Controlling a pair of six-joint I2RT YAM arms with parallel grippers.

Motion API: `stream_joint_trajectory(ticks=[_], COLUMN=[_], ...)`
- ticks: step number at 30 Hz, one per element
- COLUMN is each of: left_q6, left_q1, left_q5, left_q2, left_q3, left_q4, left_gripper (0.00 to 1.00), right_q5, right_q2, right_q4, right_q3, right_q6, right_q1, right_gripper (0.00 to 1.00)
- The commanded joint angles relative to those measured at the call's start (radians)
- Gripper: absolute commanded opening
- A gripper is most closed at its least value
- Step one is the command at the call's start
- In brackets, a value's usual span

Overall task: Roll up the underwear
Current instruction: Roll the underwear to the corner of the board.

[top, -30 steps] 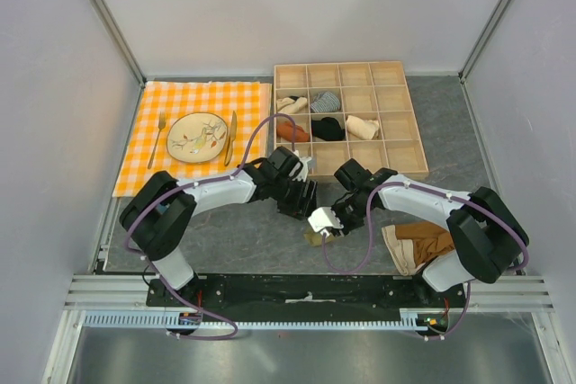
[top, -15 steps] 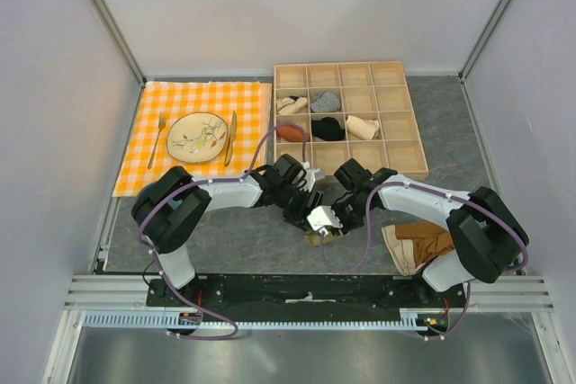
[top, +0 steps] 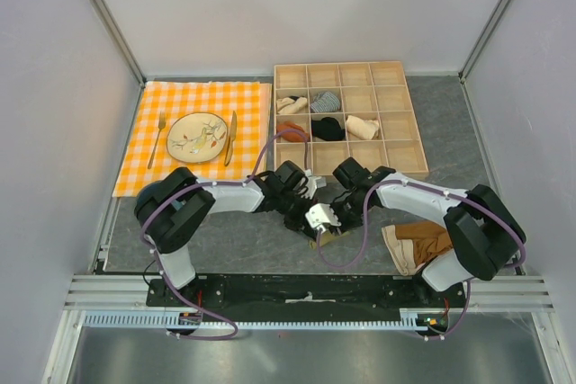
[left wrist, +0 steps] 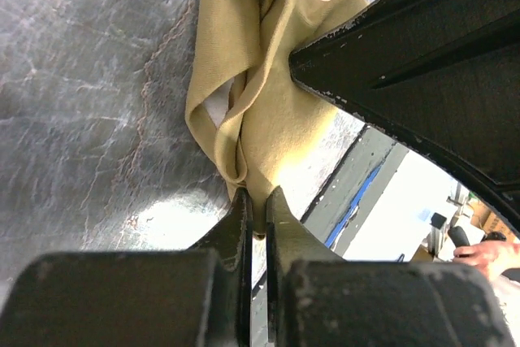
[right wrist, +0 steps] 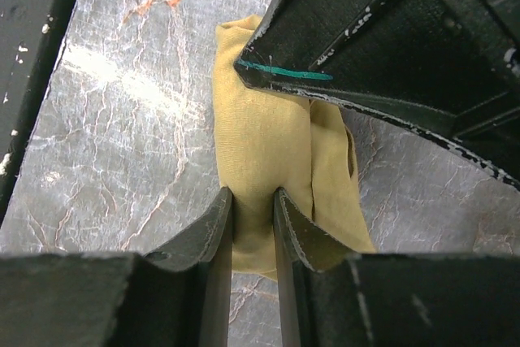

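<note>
The underwear (left wrist: 276, 95) is a bunched olive-khaki fabric lying on the grey marbled table. My left gripper (left wrist: 257, 197) is shut on a thin fold at its near edge. My right gripper (right wrist: 253, 197) is shut on a thicker fold of the underwear (right wrist: 260, 140) from the opposite side. In the top view the left gripper (top: 304, 218) and right gripper (top: 324, 227) meet tip to tip in front of the arm bases, and they hide nearly all of the fabric. Each wrist view shows the other gripper's black body at upper right.
A wooden compartment box (top: 396, 155) behind the grippers holds several rolled garments. An orange checked cloth (top: 193, 96) at back left carries a plate (top: 196, 137), fork and knife. A rust-brown garment (top: 423, 238) lies on a cream one near the right arm's base.
My left gripper has moved slightly down and toward the near side of the table, beside the right gripper, and gone from open to shut on the underwear's edge. The right gripper has kept its hold and barely shifted.
</note>
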Motion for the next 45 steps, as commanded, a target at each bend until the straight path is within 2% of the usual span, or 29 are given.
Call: stream_joint_trajectory(ticks=[1, 4, 11, 15, 21, 23, 26, 30, 34, 39, 40, 41, 45], left_q6=[-0.065, -0.126, -0.166, -0.171, -0.175, -0.175, -0.175, -0.177, -0.175, -0.169, -0.168, -0.168, -0.163], left_q1=[-0.003, -0.003, -0.002, -0.002, 0.005, 0.006, 0.008, 0.009, 0.009, 0.014, 0.014, 0.015, 0.021], left_q5=[-0.102, -0.086, -0.106, -0.106, -0.103, -0.100, -0.100, -0.101, -0.100, -0.092, -0.086, -0.083, -0.078], left_q2=[-0.034, -0.031, -0.024, -0.010, 0.008, 0.012, 0.016, 0.019, 0.025, 0.039, 0.044, 0.047, 0.048], left_q3=[-0.044, -0.076, -0.095, -0.083, -0.067, -0.067, -0.070, -0.070, -0.067, -0.053, -0.050, -0.050, -0.046], left_q4=[0.017, 0.051, 0.046, 0.039, 0.026, 0.026, 0.026, 0.026, 0.020, 0.010, 0.005, 0.003, -0.010], left_gripper=[0.02, 0.02, 0.02, 0.02, 0.02, 0.02, 0.02, 0.02, 0.02, 0.02, 0.02, 0.02, 0.02], right_q5=[-0.001, -0.013, -0.123, -0.175, -0.171, -0.172, -0.211, -0.270, -0.275, -0.358, -0.361, -0.355, -0.304], right_q2=[0.044, 0.043, -0.022, -0.020, 0.030, 0.055, 0.095, 0.138, 0.141, 0.040, 0.037, 0.034, 0.024], right_q4=[-0.023, -0.035, -0.143, -0.151, -0.143, -0.138, -0.132, -0.128, -0.134, -0.206, -0.242, -0.296, -0.296], right_q3=[0.004, 0.023, 0.142, 0.188, 0.196, 0.199, 0.217, 0.263, 0.274, 0.213, 0.216, 0.219, 0.204], right_q6=[0.028, 0.048, 0.141, 0.209, 0.244, 0.253, 0.293, 0.397, 0.453, 0.209, 0.072, 0.037, -0.009], right_q1=[0.006, 0.004, -0.013, -0.043, -0.082, -0.095, -0.137, -0.252, -0.281, -0.270, -0.263, -0.254, -0.205], right_gripper=[0.24, 0.31, 0.55, 0.60, 0.65, 0.72, 0.73, 0.70, 0.68, 0.67, 0.67, 0.66, 0.61])
